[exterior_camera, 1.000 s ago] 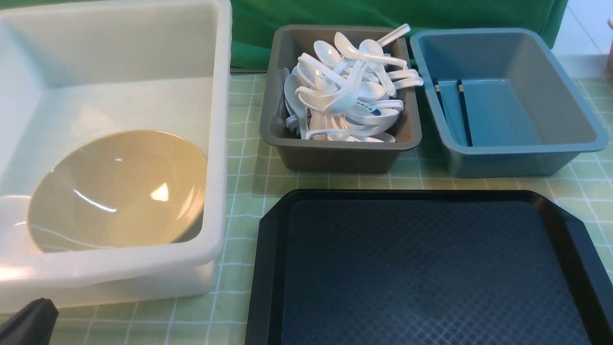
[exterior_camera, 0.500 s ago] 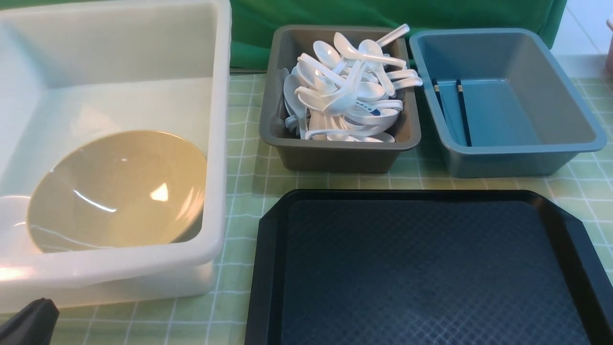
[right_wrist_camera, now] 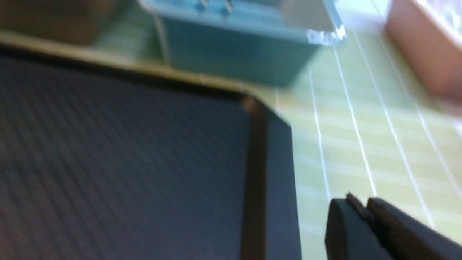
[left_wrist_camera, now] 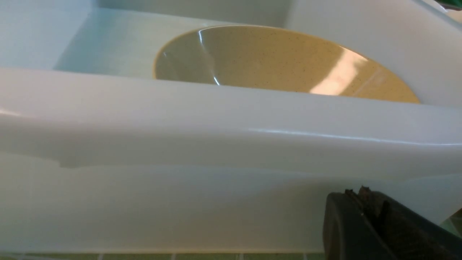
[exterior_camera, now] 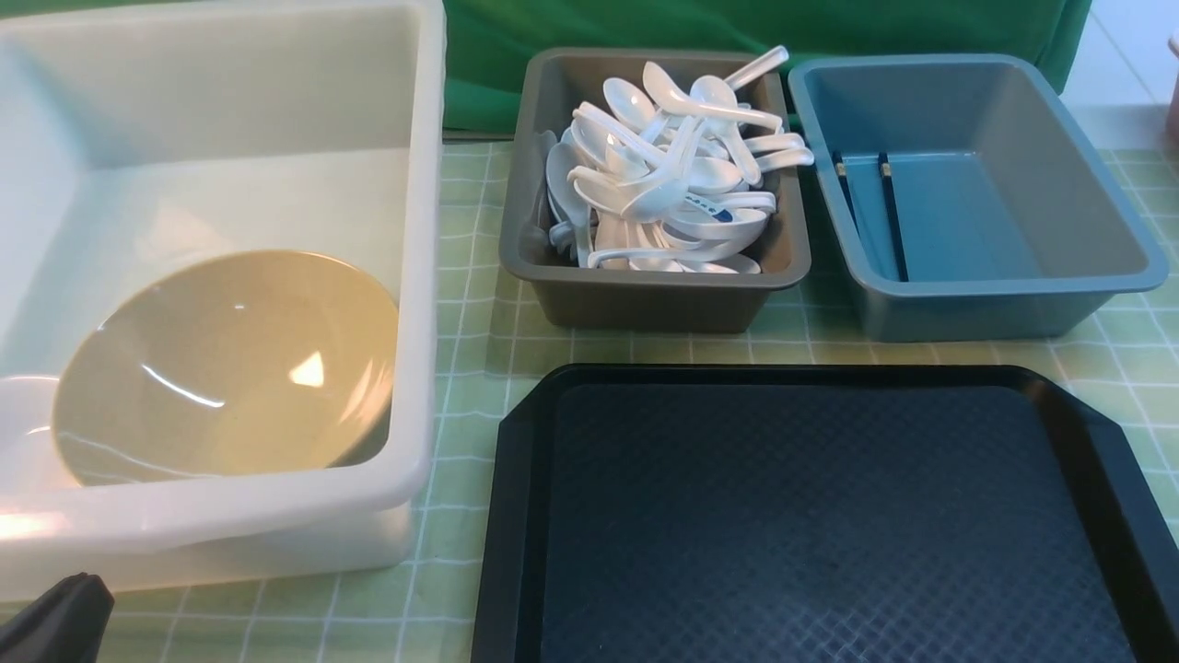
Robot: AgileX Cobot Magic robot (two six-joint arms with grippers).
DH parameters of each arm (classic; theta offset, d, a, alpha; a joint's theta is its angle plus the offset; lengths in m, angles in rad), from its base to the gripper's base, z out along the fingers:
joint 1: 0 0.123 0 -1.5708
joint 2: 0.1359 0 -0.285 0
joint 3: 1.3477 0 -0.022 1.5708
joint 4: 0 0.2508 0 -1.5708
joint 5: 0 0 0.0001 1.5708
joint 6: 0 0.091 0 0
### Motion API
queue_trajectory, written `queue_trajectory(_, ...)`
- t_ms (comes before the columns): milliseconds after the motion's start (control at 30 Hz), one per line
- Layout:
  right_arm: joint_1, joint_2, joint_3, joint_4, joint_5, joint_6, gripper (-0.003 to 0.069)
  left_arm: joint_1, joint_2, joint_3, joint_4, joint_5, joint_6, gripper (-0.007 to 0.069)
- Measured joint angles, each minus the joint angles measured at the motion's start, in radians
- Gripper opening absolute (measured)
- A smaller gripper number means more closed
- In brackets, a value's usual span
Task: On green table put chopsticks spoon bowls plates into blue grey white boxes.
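A tan bowl is seen inside the white box. The left end effector is pressed together, empty. The right end effector appears nearly closed, empty.

Four boxes, one bowl, two chopsticks, one tray, spoons perhaps twenty-odd.

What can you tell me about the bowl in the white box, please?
The bowl is wide, shallow and tan, finely speckled in the left wrist view, with a glossy glaze-like surface catching light reflections. It looks empty and whole. It sits tilted inside the white box, its opening turned toward the front camera, in the near right part of the box. Its rim lies against or close to the box's right wall; the near wall hides its lower edge. Neither gripper touches it.
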Motion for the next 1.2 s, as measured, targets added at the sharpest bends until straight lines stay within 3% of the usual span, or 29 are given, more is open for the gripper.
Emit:
queue_trajectory(400, -0.011, 0.0, 0.1, -0.014, -0.138, 0.004, 0.0081, 0.0, 0.0, 0.0, 0.0, 0.0, -0.001, -0.0002)
queue_trajectory(1200, -0.011, 0.0, 0.102, -0.014, -0.15, 0.019, 0.0101, 0.0, 0.0, 0.0, 0.0, 0.0, -0.002, -0.0002)
